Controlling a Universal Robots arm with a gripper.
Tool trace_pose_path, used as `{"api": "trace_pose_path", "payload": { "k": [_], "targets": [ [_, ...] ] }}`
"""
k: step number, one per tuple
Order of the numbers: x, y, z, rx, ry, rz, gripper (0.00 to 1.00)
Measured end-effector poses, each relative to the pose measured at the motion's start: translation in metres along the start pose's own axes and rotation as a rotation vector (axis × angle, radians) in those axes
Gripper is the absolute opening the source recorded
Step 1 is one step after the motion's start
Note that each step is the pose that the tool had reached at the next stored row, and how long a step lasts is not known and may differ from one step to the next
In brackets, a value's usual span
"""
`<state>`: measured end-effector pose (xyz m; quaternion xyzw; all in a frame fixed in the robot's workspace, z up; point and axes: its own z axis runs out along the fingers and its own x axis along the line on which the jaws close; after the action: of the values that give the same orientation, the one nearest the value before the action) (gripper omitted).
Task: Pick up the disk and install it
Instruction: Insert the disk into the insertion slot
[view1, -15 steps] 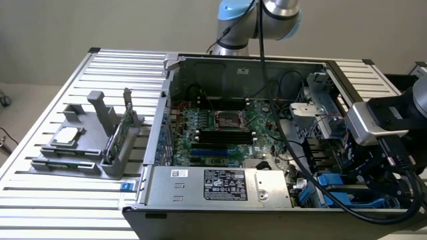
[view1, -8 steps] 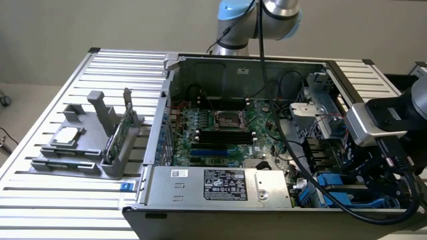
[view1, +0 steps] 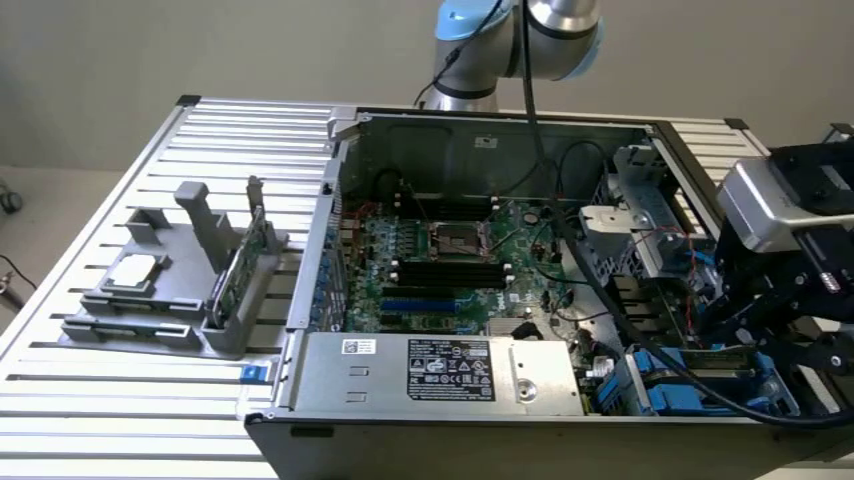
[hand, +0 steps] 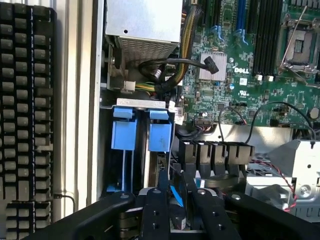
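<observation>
Tool (hand: 176, 194) over blue drive carriers (hand: 124, 135), black cables (hand: 161, 63) beside

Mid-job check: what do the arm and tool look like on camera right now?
The arm is silver-grey tubing with a light blue joint cap; a black cable runs down from it. A pale grey box sits at the wrist. The tool is matte black, blocky, with small round screw holes.
</observation>
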<state>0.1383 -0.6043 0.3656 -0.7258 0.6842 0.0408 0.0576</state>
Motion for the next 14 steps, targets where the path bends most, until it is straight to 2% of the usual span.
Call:
{"api": "trace_pose_path", "payload": {
  "k": [4,9,14],
  "targets": [
    [-0.002,0.0044,-0.0158,-0.0001,-0.0003,0.000,0.25],
    [-0.003,0.0198,-0.0167,-0.0001,-0.0010,-0.001,0.25],
    [-0.003,0.0217,-0.0170,0.0002,-0.0014,-0.001,0.25]
  ]
}}
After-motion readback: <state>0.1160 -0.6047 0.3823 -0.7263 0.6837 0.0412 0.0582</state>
